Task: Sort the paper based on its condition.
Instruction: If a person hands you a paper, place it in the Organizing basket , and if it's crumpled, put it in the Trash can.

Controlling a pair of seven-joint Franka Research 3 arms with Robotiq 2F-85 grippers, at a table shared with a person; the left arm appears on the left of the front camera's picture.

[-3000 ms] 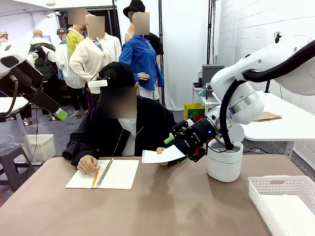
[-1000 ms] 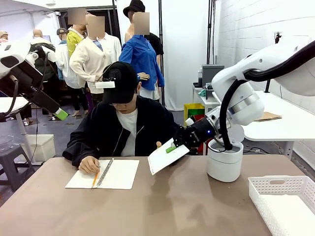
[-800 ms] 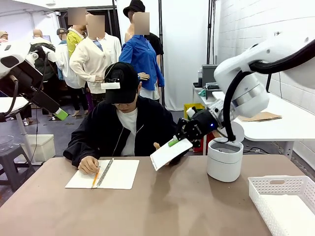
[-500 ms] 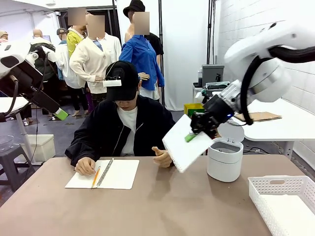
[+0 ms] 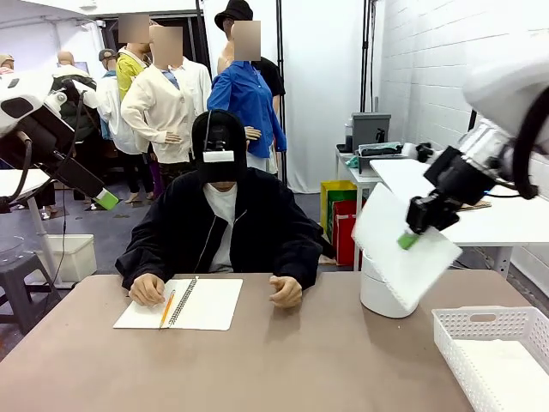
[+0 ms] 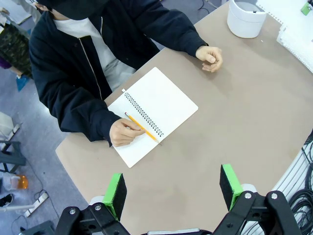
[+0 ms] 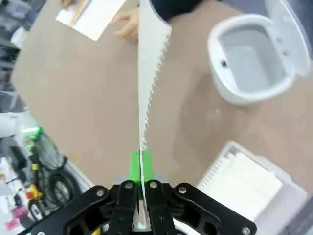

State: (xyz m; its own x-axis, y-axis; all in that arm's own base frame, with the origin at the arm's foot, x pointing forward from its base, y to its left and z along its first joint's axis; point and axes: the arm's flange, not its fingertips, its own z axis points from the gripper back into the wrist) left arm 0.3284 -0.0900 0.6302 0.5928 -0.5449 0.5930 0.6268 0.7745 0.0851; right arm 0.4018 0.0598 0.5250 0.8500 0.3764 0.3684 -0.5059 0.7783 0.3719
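**Over the table's right end: one sheet held on edge, bin or basket undecided**

Above the right side of the table (image 5: pixel 300 369), the right gripper (image 5: pixel 409 238) is clamped on the paper (image 5: pixel 384 257), its green pads pinching the sheet's upper right part while the rest hangs free, tilted down towards the tabletop. In the front view the sheet hangs in front of the white bin (image 5: pixel 376 298) and just left of the white basket (image 5: pixel 480 319). Neither container has received it.

Seen along the fingers in the right wrist view, the sheet stands edge-on, its upper part bowed to show some of its face, with a notched fringe along one side where it looks torn from a spiral binding. Gripping it by an edge leaves the sheet free to drop the moment the pads part.

Both destinations lie below that view: the bin with its lid up at the far right, the basket nearer and holding flat white sheets (image 7: pixel 247 182). Because this sheet looks uncrumpled, the basket seems the likelier home, though the fringed edge could argue for the bin.

At the far side the person rests one hand (image 5: pixel 285 292) on the table as a loose fist and holds a pencil (image 5: pixel 166 309) at the open notebook (image 5: pixel 206 302) with the other.

High over the table's left part, the left gripper (image 6: pixel 173 188) hangs with its fingers spread wide and nothing between them, probably parked clear of the person's writing space.
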